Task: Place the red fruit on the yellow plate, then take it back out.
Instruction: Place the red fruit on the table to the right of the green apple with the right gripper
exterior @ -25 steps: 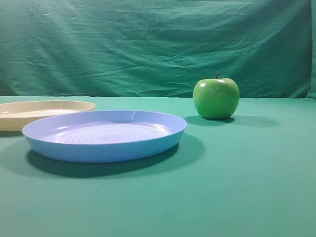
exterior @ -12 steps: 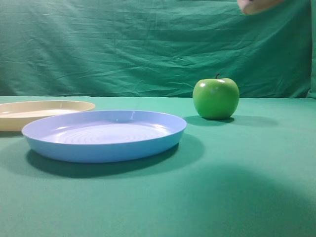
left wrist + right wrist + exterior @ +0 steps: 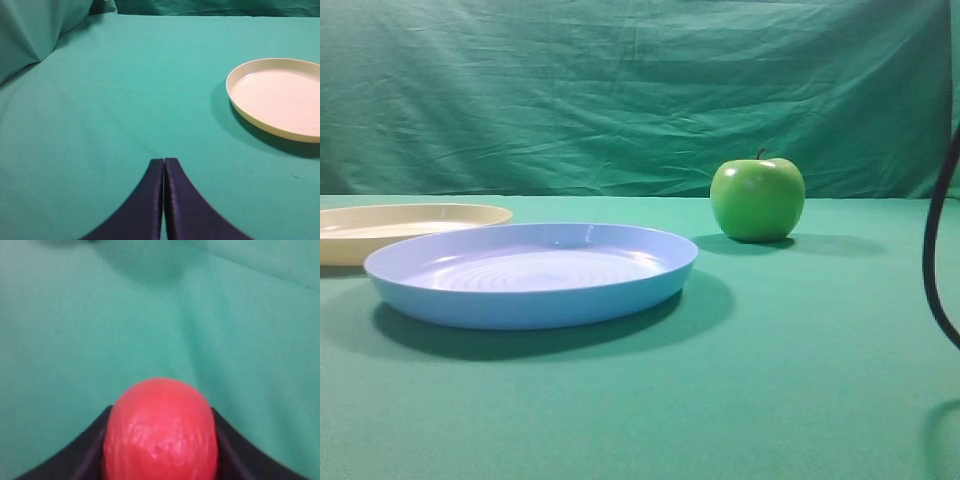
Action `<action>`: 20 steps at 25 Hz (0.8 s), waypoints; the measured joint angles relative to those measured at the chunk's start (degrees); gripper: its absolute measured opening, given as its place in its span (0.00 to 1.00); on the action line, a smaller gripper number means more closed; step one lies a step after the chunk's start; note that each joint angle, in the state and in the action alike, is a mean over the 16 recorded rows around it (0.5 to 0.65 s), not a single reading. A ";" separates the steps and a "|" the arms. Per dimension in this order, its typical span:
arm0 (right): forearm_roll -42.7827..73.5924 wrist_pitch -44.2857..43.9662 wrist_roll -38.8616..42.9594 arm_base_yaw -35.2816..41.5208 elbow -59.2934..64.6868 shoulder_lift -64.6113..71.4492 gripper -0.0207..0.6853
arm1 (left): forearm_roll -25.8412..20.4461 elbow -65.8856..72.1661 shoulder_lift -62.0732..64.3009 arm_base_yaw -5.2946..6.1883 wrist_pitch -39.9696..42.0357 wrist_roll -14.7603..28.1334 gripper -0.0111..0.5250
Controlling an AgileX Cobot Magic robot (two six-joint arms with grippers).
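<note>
The red fruit (image 3: 160, 437) fills the space between the dark fingers of my right gripper (image 3: 160, 411), which is shut on it above green cloth; the view is blurred. In the exterior view neither the fruit nor that gripper shows, only a black cable (image 3: 932, 250) at the right edge. The yellow plate (image 3: 410, 215) lies empty at the far left. In the left wrist view the plate (image 3: 280, 97) sits ahead and to the right of my left gripper (image 3: 164, 161). That gripper is shut, its dark fingers pressed together with nothing between them.
A light blue plate (image 3: 530, 275) with a ringed bottom lies left of centre, in front of the yellow one. A shiny green apple (image 3: 757, 198) stands behind it to the right. Green cloth covers the table and hangs as a backdrop (image 3: 620, 90).
Half a second ago a pale pinkish shape showed at the exterior view's top right; it is gone. A black cable and a shadow have come in at the right edge.
</note>
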State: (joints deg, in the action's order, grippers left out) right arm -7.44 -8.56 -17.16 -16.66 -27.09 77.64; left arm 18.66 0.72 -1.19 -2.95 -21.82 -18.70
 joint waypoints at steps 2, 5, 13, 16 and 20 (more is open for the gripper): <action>0.00 1.44 -0.06 0.08 -0.16 0.88 0.68 | 0.00 0.00 0.00 0.00 0.00 0.00 0.02; 0.00 1.95 -0.13 0.27 -1.18 1.57 0.80 | 0.00 0.00 0.00 0.00 0.00 0.00 0.02; 0.00 -8.15 -0.24 0.79 -8.69 -1.51 0.82 | 0.00 0.00 0.00 0.00 0.00 0.00 0.02; -0.09 -14.79 -0.24 0.98 -12.35 -4.50 0.67 | 0.00 0.00 0.00 0.00 0.00 0.00 0.02; -0.50 -23.94 -0.18 1.06 -16.50 -10.12 0.44 | 0.00 0.00 0.00 0.00 0.00 0.00 0.02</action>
State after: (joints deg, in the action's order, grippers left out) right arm -7.93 -32.50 -17.34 -15.59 -43.59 67.51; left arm 18.66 0.72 -1.19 -2.95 -21.82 -18.70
